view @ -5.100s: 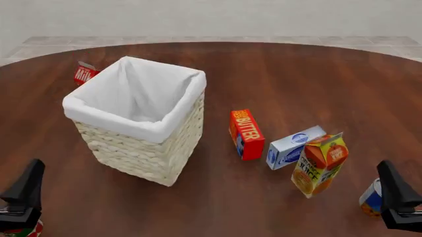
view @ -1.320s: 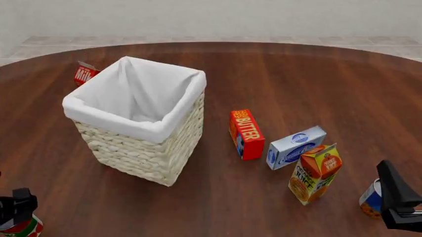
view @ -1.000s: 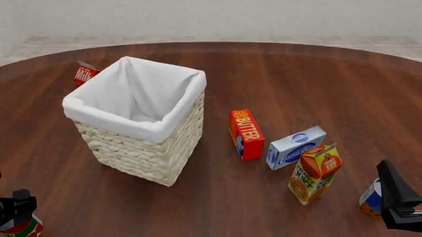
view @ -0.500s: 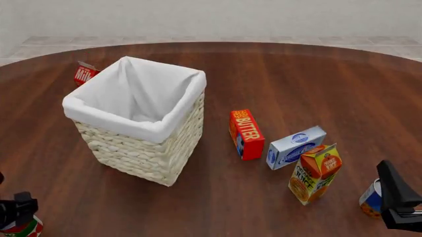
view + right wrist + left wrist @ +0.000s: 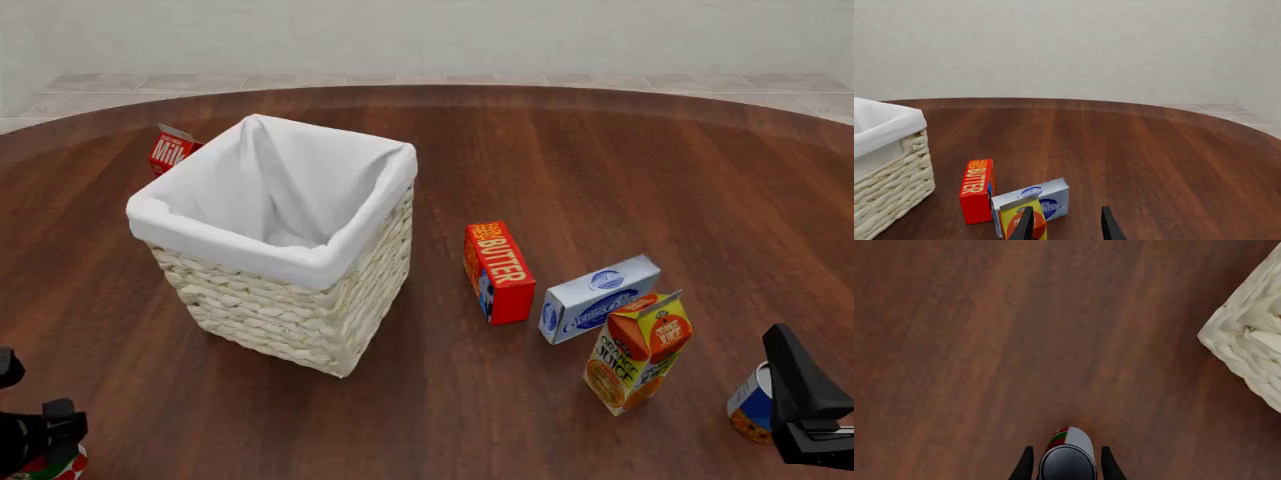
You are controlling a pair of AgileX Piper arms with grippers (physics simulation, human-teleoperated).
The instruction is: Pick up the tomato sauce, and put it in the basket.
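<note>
Front view first: the basket [image 5: 274, 240] sits left of centre on the table [image 5: 601, 170], with a red carton [image 5: 168, 150] peeking out behind its far left corner. To its right I've got the butter box [image 5: 498, 272], then a blue and white box [image 5: 599, 298], then the orange juice carton [image 5: 637, 351] nearer me. My left gripper [image 5: 34, 440] is way down in the near left corner, right over the tomato sauce [image 5: 51, 467], which barely shows at the frame edge. My right gripper [image 5: 801, 405] is in the near right corner, beside a blue and orange can [image 5: 747, 403].

Left wrist view: the tomato sauce [image 5: 1069, 452] sits right between the fingers [image 5: 1025, 467], standing on the wood. Looks like they flank it closely, but I honestly can't tell if they're clamped on it. A basket corner [image 5: 1251, 347] shows well apart from the can.

Right wrist view: fingers [image 5: 1106, 225] are spread apart with nothing between them, pointing toward the juice carton [image 5: 1022, 220].
</note>
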